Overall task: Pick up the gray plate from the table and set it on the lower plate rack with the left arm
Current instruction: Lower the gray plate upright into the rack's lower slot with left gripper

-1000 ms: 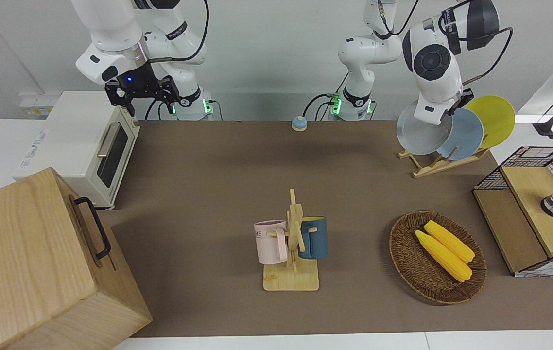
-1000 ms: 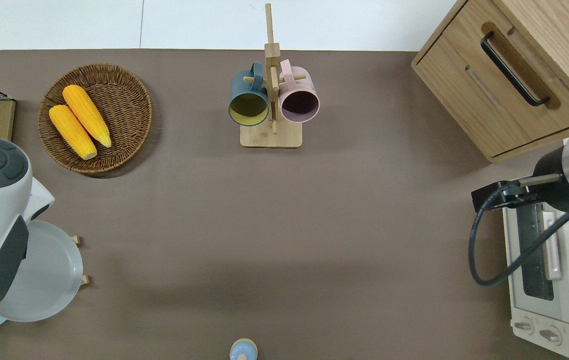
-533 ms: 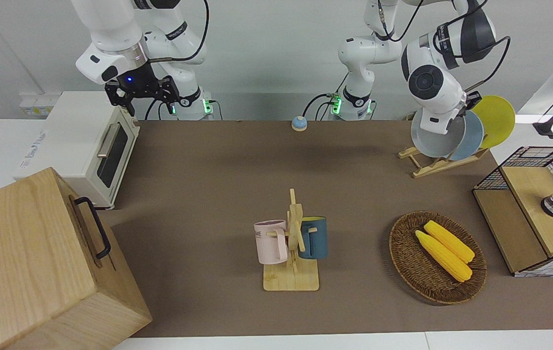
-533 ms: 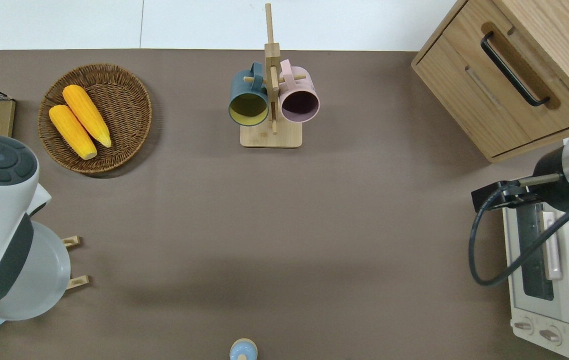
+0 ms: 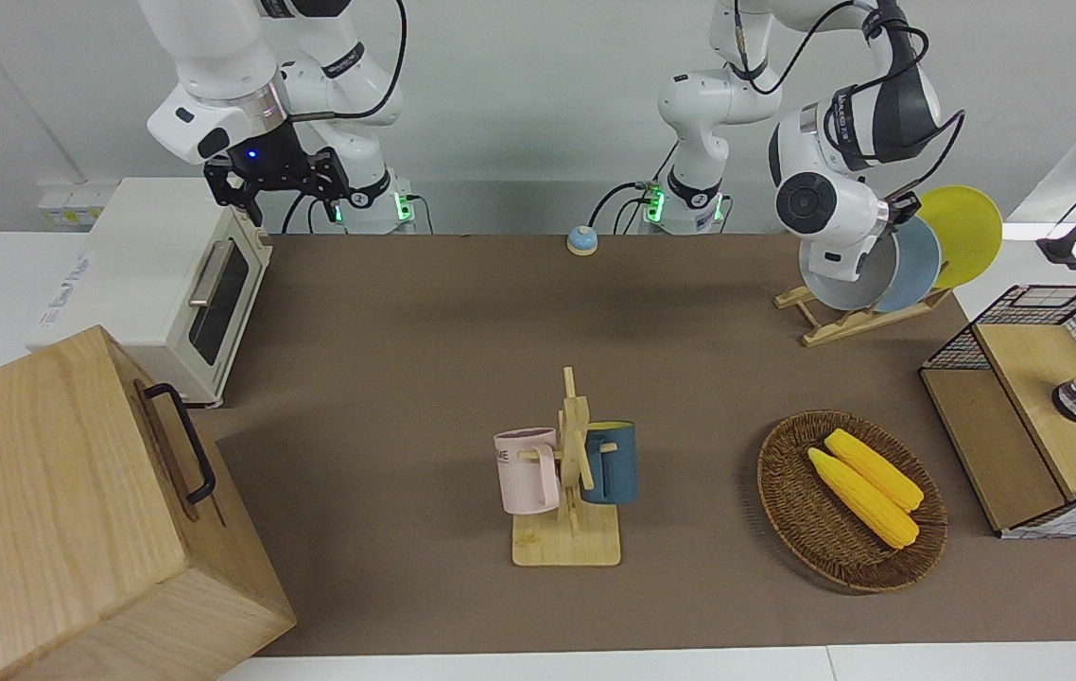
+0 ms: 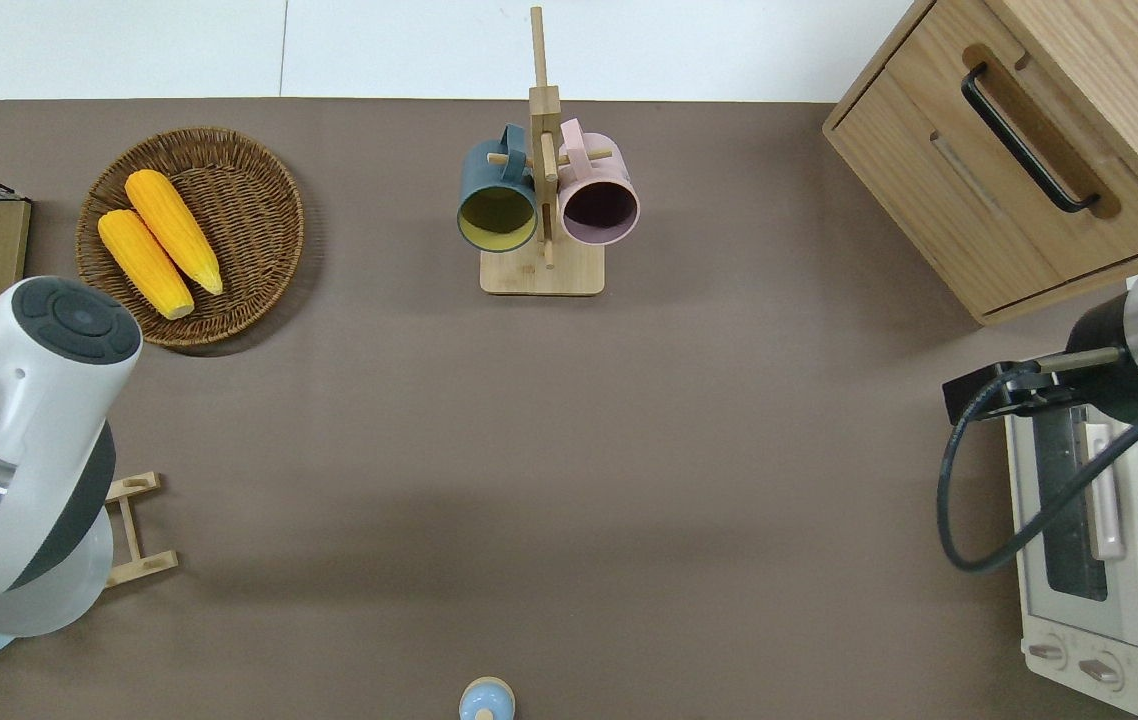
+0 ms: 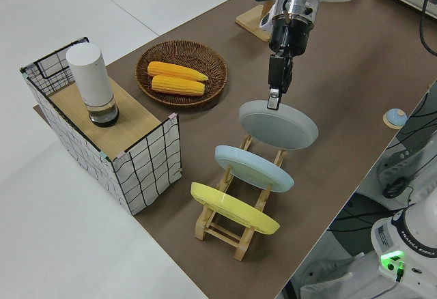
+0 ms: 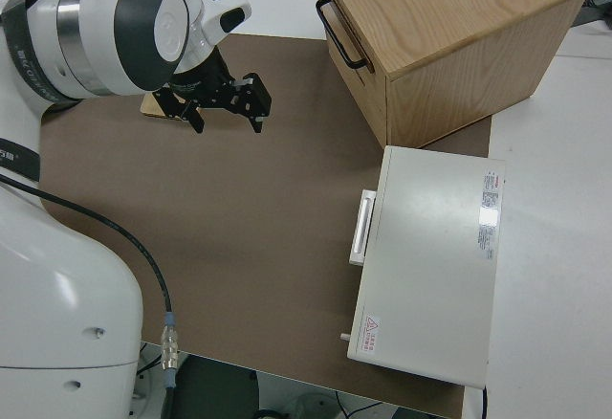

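**A:** While the left tool hangs over the lower plate rack, it's pinching the rim of the gray plate, fingers clamped on the edge; the plate sits tilted at the rack's end toward the middle of the surface, just beside the light blue plate; can't tell if it's fully seated between the pegs.

**B:** Yeah, and the yellow plate is last in the row, at the end toward the left arm's edge of the surface; all three lean the same way. What about the other arm?

**A:** Right tool is parked, fingers spread apart, nothing in them.

**B:** Rest of the stuff: wicker basket with two corn cobs farther from the robots than the rack; mug tree mid-surface with a pink mug and a dark blue mug hanging on it.
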`<action>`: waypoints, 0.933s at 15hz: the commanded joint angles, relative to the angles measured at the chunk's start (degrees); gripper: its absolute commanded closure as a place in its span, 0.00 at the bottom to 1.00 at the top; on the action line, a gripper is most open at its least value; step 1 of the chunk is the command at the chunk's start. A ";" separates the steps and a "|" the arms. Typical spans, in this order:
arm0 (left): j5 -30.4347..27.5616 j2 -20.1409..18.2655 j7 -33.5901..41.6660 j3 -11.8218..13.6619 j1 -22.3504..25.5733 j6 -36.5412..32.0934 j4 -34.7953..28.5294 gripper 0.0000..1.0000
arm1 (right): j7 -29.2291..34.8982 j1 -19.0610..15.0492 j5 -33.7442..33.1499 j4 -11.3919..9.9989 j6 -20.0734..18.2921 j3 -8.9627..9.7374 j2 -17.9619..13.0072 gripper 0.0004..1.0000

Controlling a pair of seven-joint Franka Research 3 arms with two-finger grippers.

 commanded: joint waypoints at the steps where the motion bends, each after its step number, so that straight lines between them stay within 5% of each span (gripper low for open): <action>1: 1.16 -0.14 -3.21 -0.30 -0.29 1.14 -3.56 1.00 | 0.68 -1.34 -0.37 0.33 -0.63 1.21 -0.12 0.02; 6: -0.07 4.60 -9.01 -0.83 -2.04 1.50 -4.62 1.00 | 0.68 -1.34 -0.28 0.42 -0.63 1.21 -0.12 0.02; 11: -0.07 5.49 -9.10 -0.75 -1.70 3.16 -4.54 0.98 | 0.68 -1.34 -0.37 0.42 -0.72 1.13 -0.12 0.02; 12: -0.07 5.49 -8.75 -0.74 -1.52 3.43 -4.53 0.86 | 0.68 -1.34 -0.28 0.42 -0.63 1.21 -0.12 0.02; 14: -0.07 5.49 -7.96 -0.74 -1.43 3.52 -4.45 0.41 | 0.68 -1.34 -0.28 0.33 -0.63 1.21 -0.12 0.02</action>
